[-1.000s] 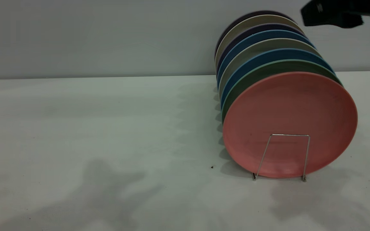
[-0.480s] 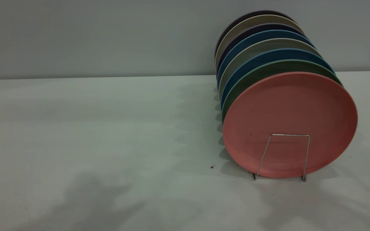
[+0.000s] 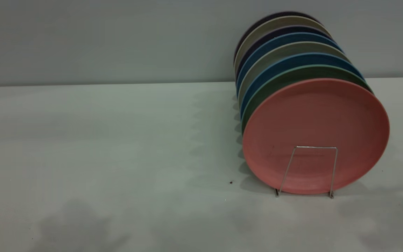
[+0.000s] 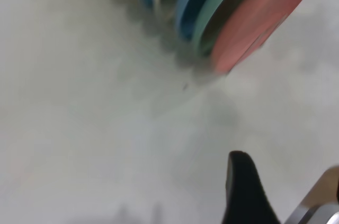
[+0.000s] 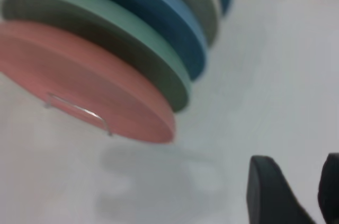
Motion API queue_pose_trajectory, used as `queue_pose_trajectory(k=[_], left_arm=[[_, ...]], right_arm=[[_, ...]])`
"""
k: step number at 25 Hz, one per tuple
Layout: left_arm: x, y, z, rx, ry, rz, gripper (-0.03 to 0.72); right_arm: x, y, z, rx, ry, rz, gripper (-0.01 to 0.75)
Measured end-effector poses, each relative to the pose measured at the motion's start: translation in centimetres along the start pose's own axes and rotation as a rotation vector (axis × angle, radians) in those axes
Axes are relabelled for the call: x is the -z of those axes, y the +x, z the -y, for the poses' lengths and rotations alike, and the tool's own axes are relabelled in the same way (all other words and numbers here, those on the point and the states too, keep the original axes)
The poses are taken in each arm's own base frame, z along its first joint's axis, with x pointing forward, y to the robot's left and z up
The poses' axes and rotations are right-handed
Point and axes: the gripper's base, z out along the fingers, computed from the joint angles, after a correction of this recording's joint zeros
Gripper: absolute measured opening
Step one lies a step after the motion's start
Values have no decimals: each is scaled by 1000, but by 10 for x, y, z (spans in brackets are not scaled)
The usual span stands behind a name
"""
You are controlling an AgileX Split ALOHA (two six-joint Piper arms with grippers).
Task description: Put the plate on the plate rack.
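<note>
The salmon-pink plate [image 3: 315,119] stands upright on edge as the front one of a row of plates, behind the front wire loop of the plate rack [image 3: 316,147]. The left wrist view shows the plate [image 4: 265,17] from the side, and the right wrist view shows the plate [image 5: 90,81] with the rack's wire loop [image 5: 79,108] before it. Neither gripper appears in the exterior view. My left gripper [image 4: 286,181] is over bare table, well away from the plates, open and empty. My right gripper [image 5: 310,173] is off to the side of the row, open and empty.
Behind the pink plate stand a teal-green plate [image 3: 292,75], blue plates [image 3: 292,59] and several grey and dark ones, all on edge in the same rack. The white table [image 3: 117,140] stretches wide to the left of the row. A grey wall closes the back.
The dark arm part at the exterior view's upper right has left the picture. Arm shadows on the table have slid toward the front edge. The pink plate has not moved.
</note>
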Motion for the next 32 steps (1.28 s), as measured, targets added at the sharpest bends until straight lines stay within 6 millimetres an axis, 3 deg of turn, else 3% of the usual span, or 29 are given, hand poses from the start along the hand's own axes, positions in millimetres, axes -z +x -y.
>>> queue_pose_trajectory(k=[6,15,22,32], left_arm=[[38,41,12,36,-165,42,447],[99,108,46,39,-289,291,447],[120,148,56,79,-371,315,447],[132,186,68,96,-394,246,446]], right_arm=[[35,44,-9,-64,3,67,244],[69,79,-19,-91,-90,49,243],[91,107,-24,-80,-104,111,243],[105,136,-30,-80,-122,77,243]])
